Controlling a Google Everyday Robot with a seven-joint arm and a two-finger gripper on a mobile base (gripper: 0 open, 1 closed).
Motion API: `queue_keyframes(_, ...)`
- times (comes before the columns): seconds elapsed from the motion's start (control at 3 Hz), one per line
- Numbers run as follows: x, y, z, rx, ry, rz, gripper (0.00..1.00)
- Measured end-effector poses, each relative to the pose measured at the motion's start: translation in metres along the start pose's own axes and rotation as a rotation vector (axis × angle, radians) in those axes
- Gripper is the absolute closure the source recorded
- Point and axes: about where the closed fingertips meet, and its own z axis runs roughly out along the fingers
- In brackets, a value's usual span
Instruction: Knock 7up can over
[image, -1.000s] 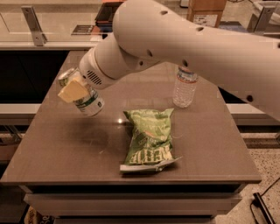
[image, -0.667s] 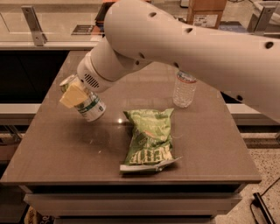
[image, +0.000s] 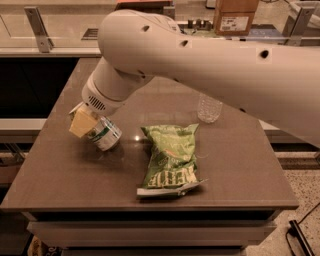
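At the left of the table (image: 240, 165), the hand (image: 82, 121) touched one can (image: 105, 133), which leaned over. I could not tell if the hand was open or closed. One green bag (image: 170, 157) lay in the middle. One clear bottle (image: 209, 107) stood farther right.

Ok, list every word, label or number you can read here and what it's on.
"KETTLE", probably: big white letters, upside down, on the green chip bag.
7up can, tilted, at the gripper on the table's left: label blurred, unreadable.
Cardboard box behind the table: white sticker, print too small.
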Motion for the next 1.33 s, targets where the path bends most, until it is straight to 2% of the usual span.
queue_keyframes(0.33, -0.001, 0.003, 0.013, -0.019, 0.042, -0.017, 1.00)
queue_keyframes(0.67, -0.001, 0.003, 0.013, -0.019, 0.042, -0.017, 1.00)
queue_keyframes(1.33, -0.027, 0.007, 0.053, -0.083, 0.136, -0.116, 1.00)
